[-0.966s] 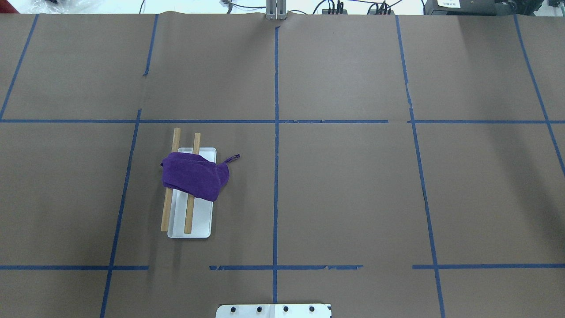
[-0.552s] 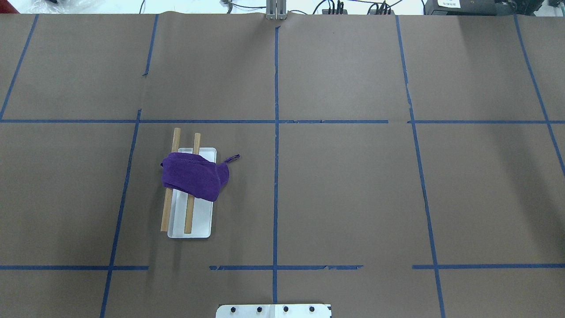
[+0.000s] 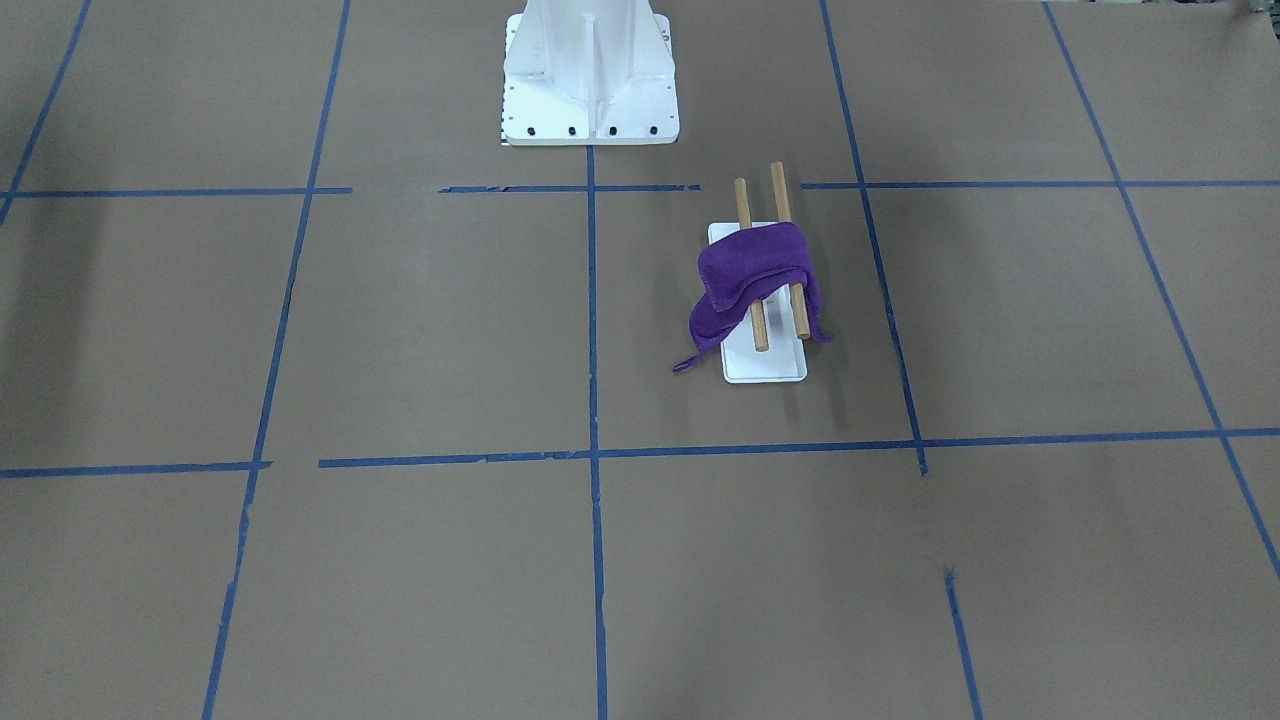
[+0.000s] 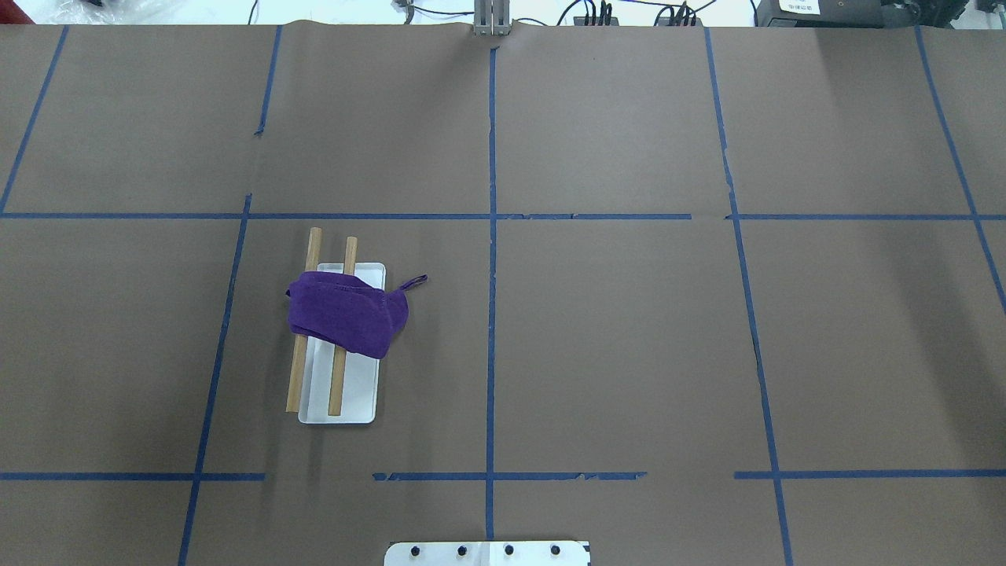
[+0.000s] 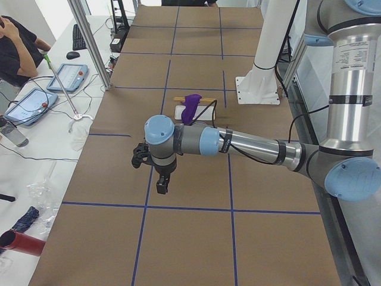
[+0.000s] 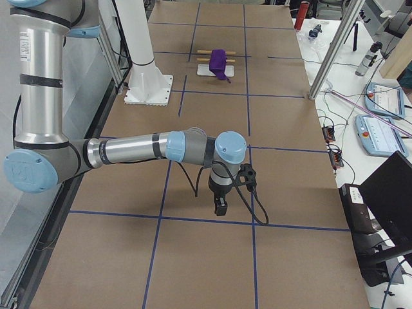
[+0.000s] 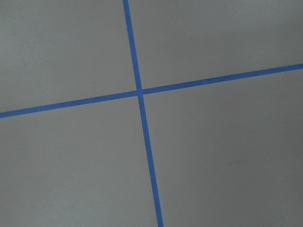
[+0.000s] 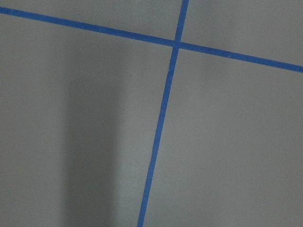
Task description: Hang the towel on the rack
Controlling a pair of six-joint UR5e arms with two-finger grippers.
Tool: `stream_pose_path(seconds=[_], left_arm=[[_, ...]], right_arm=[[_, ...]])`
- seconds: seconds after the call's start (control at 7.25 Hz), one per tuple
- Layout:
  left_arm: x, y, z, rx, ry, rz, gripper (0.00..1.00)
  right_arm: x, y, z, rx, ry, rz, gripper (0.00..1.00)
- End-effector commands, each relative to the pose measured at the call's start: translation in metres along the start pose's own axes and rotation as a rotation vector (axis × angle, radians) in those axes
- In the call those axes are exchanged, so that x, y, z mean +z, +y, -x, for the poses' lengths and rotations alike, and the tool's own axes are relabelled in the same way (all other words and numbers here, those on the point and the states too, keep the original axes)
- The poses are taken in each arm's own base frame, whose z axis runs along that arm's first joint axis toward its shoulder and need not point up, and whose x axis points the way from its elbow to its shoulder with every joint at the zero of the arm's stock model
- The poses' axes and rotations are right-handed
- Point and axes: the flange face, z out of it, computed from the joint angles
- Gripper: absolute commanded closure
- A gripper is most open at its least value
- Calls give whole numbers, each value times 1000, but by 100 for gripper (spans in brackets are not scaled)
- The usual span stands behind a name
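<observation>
Towel: the purple towel [image 4: 346,314] is lying across both dowels of the rack [image 4: 355,397], bunched up rather than spread flat.
Towel position: it is covering the middle of the long dowel [image 4: 296,377] and the short dowel [image 4: 336,385], leaving both ends of each bare.
Drape: the larger fold is hanging on the side toward the bench [image 4: 629,330] centre line, and a long fold [image 3: 822,335] is also dropping on the outer side.
Hanging loop: the loop [image 4: 414,281] is sticking out beside the white base; it is probably touching the bench, though the views are too small to confirm this.
Rack position: it is standing upright in the robot's left half of the bench, well apart from the pedestal [image 3: 588,70].
Left arm: the left arm [image 5: 250,145] is hovering over a tape crossing, well apart from the rack.
Right arm: the right arm [image 6: 129,149] is hovering over bare bench, far from the rack.
Left jaws: only the side view is showing them, so I cannot tell how far they are parted; they are not holding the towel.
Right jaws: the same applies; their opening cannot be told, and they are not holding the towel.
Task status: judged complete, since the towel is hanging on the dowels, held by neither arm.
Risk 1: the uneven drape is loading one side, so a jolt to the bench could slide the towel off.
Risk 2: any arm passing low could snag the loop and drag the towel or tip the light rack.
</observation>
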Motion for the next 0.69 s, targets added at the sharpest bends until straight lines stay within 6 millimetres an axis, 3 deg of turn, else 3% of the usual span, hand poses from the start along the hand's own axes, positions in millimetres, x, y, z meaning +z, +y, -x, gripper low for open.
stream_pose_path(seconds=[0.0, 0.28, 0.41, 0.55], left_arm=[[-3, -8, -5, 25, -9, -18, 0], [-2, -22, -5, 46, -12, -31, 0], [19, -21, 13, 19, -7, 5, 0], [22, -18, 16, 12, -8, 11, 0]], right_arm=[[6, 7, -2, 4, -12, -13, 0], [5, 5, 0, -27, -2, -41, 0], [6, 4, 0, -27, 0, -42, 0], [7, 4, 0, -23, 0, -39, 0]])
